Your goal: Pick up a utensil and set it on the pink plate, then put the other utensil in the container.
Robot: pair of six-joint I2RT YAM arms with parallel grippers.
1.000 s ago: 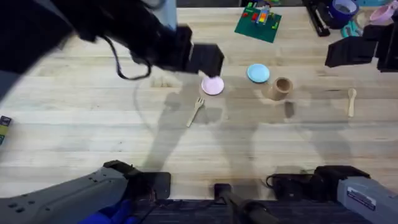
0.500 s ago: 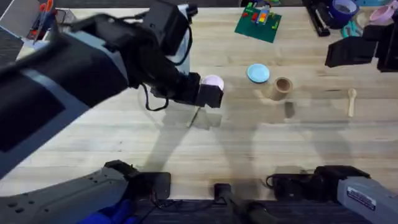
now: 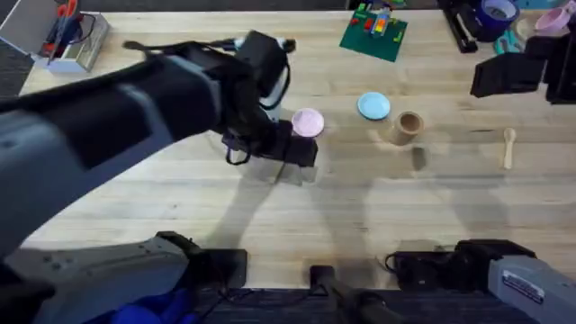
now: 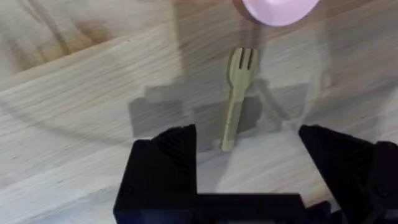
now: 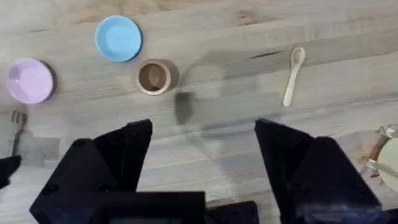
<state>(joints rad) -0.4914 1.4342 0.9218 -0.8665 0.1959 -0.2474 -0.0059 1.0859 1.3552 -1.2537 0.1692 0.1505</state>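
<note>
Two utensils lie on the wooden worktop [image 3: 180, 198], well apart. The wooden fork [image 4: 237, 93] rests flat just beside the pink plate [image 3: 308, 122], tines toward the plate; the wooden spoon [image 3: 508, 147] lies far toward the right arm's side, beyond the tan cylindrical container [image 3: 409, 125]. A light blue plate [image 3: 373, 105] sits between the pink plate and the container, near both.

Left gripper [image 4: 249, 146]: poised above the fork with its jaws spread wide, one finger on either side of the handle's lower end. No finger touches the fork; whether the fingertips have reached the worktop cannot be told from the wrist view, though the tips sit well inside the frame. Right gripper [image 5: 202, 152]: raised clear of the worktop, jaws likewise spread and holding nothing; the container, spoon and both plates lie beneath it.

Step in hand, as judged: the approach to the first pick, the fork. Nothing rests on the pink plate, and the container appears empty, so both placements remain to be done.

The next move calls for a descent until the fingers bracket the thin handle, then a closure across its width. The fork lies flat and shallow, so the fingers must come very near the wood to catch it. A short carry to the adjacent plate would follow.
</note>
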